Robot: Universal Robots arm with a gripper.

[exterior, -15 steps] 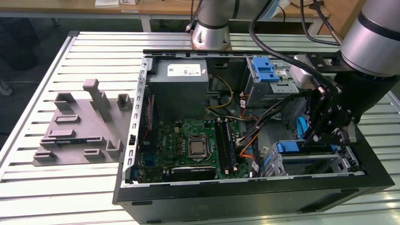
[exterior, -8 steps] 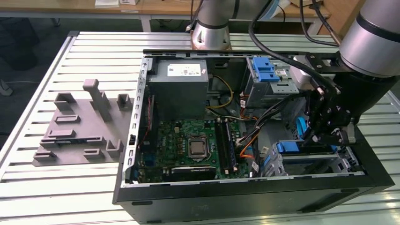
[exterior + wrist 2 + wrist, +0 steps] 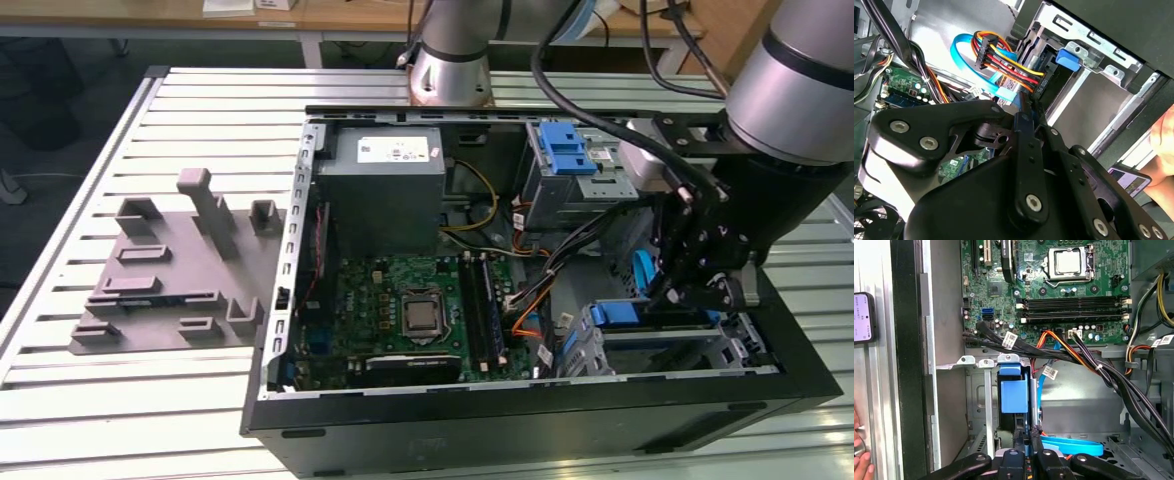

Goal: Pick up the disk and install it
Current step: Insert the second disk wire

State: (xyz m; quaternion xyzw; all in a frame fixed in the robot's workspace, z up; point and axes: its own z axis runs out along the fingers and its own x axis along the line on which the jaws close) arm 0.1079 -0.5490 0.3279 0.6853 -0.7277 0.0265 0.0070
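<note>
Black gripper (image 3: 1026, 117) beside drive cage (image 3: 1089, 55) and cables (image 3: 1004, 62).

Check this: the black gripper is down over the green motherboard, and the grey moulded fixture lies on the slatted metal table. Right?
No. The exterior view shows the black gripper down at the grey metal drive cage with the blue plastic latch, beside the green motherboard. The grey moulded fixture does lie on the slatted metal table.

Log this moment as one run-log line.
arm: inside open computer case | gripper: at drive cage, by blue latch | disk: in drive cage | cables: near cage
</note>
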